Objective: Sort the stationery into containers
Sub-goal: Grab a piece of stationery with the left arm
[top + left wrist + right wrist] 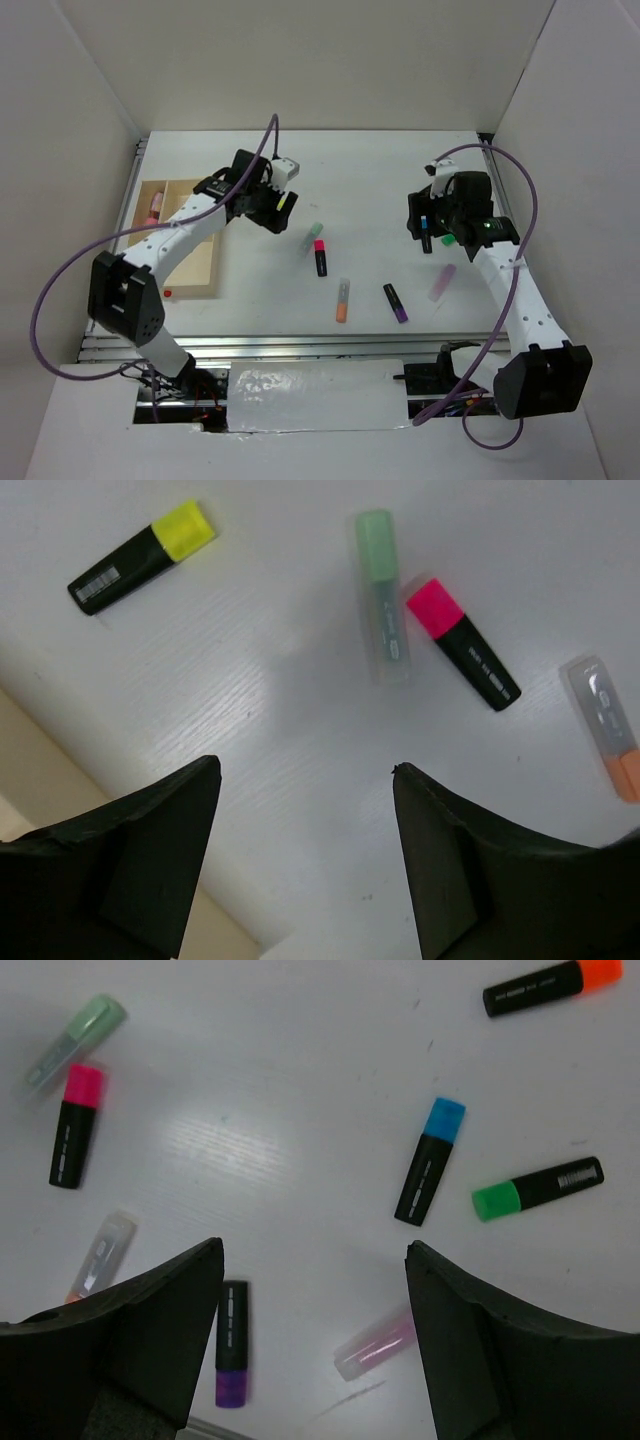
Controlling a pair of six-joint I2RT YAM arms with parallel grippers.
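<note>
Nine loose markers: scattered flat on the white tabletop (pixel 380 170), none gripped.
Left end effector (pixel 305 780): fingers wide apart, nothing between them, hanging over bare tabletop just beside an edge of the tray (pixel 35 780).
Right end effector (pixel 312 1252): fingers likewise spread, nothing held, above the right-hand group of markers.
Yellow-capped marker (pixel 140 557): black body, alone, closest of all to the left end effector in the top view.
Pastel green marker (pixel 381 595): pale translucent body, just beside the pink-capped one; contact between them not clear.
Pink-capped marker (pixel 462 642): black body, cap end toward the pastel green one.
Pastel orange marker (pixel 605 725): near the middle of the tabletop's front edge, apart from the rest.
Purple-capped marker (pixel 231 1355): black body, near the pastel orange one, not touching.
Pastel pink marker (pixel 375 1342): low in the right wrist view, between the two dark fingers.
Blue-capped marker (pixel 430 1160): black body, near the green-capped one, a gap between.
Green-capped marker (pixel 538 1187): black body, beside the blue-capped one in the right wrist view.
Orange-capped marker (pixel 552 987): black body, well apart, at the top corner of the right wrist view.
Tray position: light wood, divided, at the left edge of the tabletop, partly under the left arm (pixel 180 235).
Red dot (pixel 167 293): on the tray's near rim.
Tray contents: one pink item (pixel 153 207) in a far compartment, too small to tell more.
</note>
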